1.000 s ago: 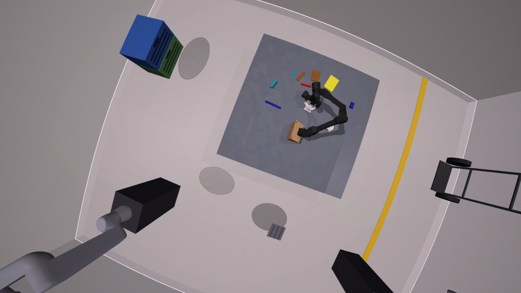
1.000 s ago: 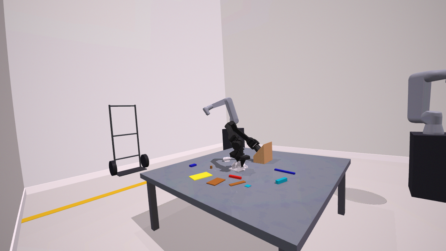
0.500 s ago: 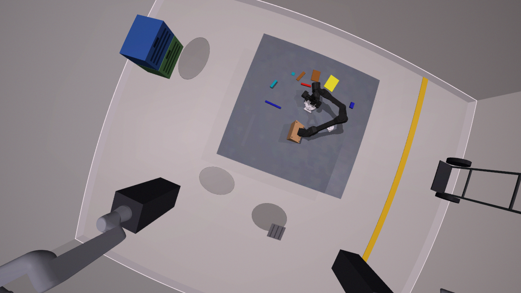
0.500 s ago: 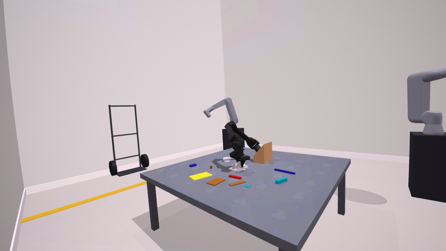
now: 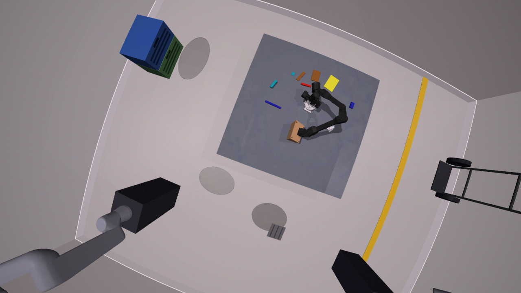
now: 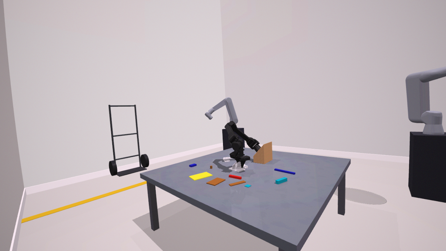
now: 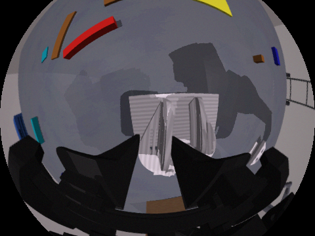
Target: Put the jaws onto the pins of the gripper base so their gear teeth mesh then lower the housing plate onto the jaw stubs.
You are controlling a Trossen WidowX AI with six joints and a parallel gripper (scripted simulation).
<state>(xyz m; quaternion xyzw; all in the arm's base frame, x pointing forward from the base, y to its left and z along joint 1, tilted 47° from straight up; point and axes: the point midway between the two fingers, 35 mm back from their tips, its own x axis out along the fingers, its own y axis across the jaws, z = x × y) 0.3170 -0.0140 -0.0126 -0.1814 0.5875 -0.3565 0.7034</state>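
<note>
The white gripper base (image 5: 308, 110) (image 7: 139, 109) lies on the table. My gripper (image 6: 242, 166) (image 7: 155, 138) is directly over the base, shut on a white jaw (image 7: 167, 131). The held jaw stands on edge and reaches forward over the base's left and middle part. The other white jaw (image 7: 195, 122) stands on the base just to the right, with a gap between the two. The fingers and the held jaw hide the pins and gear teeth, so I cannot tell if they mesh. The white housing plate (image 5: 330, 128) (image 6: 226, 159) (image 7: 258, 153) lies apart on the table, beyond the forearm.
The wooden mount (image 5: 295, 132) (image 6: 267, 152) stands at the arm's foot. A red bar (image 5: 305, 84) (image 6: 235, 176) (image 7: 90, 37), a brown plate (image 5: 316, 75) (image 6: 215, 181) and a yellow plate (image 5: 331, 83) (image 6: 200, 176) lie near the base. A long blue bar (image 5: 272, 104) (image 6: 284, 171) lies farther off.
</note>
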